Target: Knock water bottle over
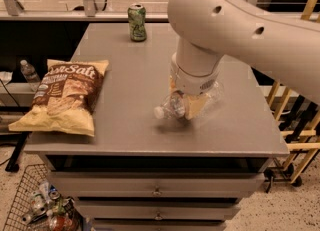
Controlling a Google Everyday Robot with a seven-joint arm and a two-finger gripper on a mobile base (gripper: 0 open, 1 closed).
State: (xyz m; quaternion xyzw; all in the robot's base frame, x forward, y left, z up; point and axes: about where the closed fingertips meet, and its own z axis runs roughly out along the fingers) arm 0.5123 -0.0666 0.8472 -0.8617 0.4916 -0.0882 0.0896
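Rolling is the worry: the water bottle (172,107) lies tipped over directly beneath the end effector (194,106), whose grip I cannot tell. A snagging lift-off could drag it, sending it off the table (125,75).

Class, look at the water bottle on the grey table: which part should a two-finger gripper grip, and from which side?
Probably its clear body, from above. The water bottle lies on its side on the table, white cap pointing left in the camera view, so the round body offers two opposite flanks across its width. The gripper hangs directly over that body.
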